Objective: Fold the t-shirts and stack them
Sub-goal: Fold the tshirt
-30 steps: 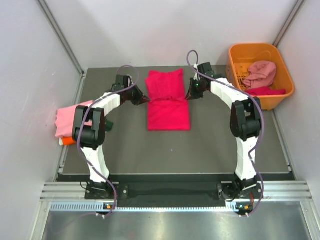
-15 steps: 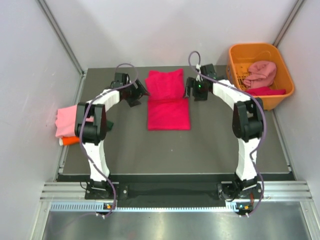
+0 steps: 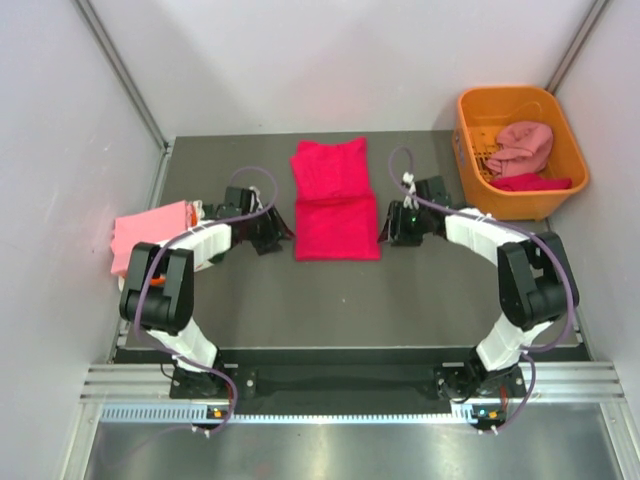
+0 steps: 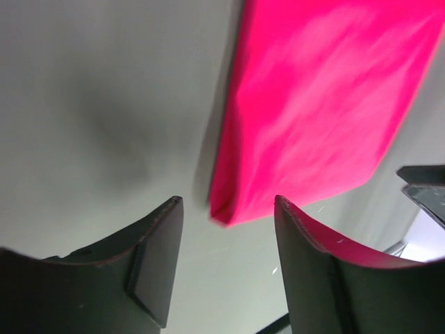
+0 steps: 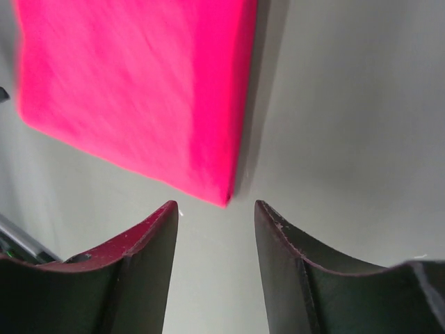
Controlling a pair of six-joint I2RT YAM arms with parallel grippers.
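A crimson-pink t-shirt (image 3: 334, 200) lies flat mid-table, folded into a long rectangle with its near half doubled over. My left gripper (image 3: 270, 236) sits low just left of its near-left corner (image 4: 226, 212), jaws open and empty. On the other side my right gripper (image 3: 392, 228) is level with the near-right corner (image 5: 222, 195), also open with only bare table between its fingers. A light pink folded t-shirt (image 3: 148, 230) rests at the table's left edge. More t-shirts, dusty pink (image 3: 520, 148) and crimson (image 3: 530, 182), lie in the basket.
An orange plastic basket (image 3: 480, 105) stands at the back right corner. Grey walls close in the table on the left, back and right. A metal rail runs along the near edge by the arm bases.
Both grippers let go of the crimson shirt near its middle, opened, and moved toward me to its near corners. The shirt's far half lies as it did before.
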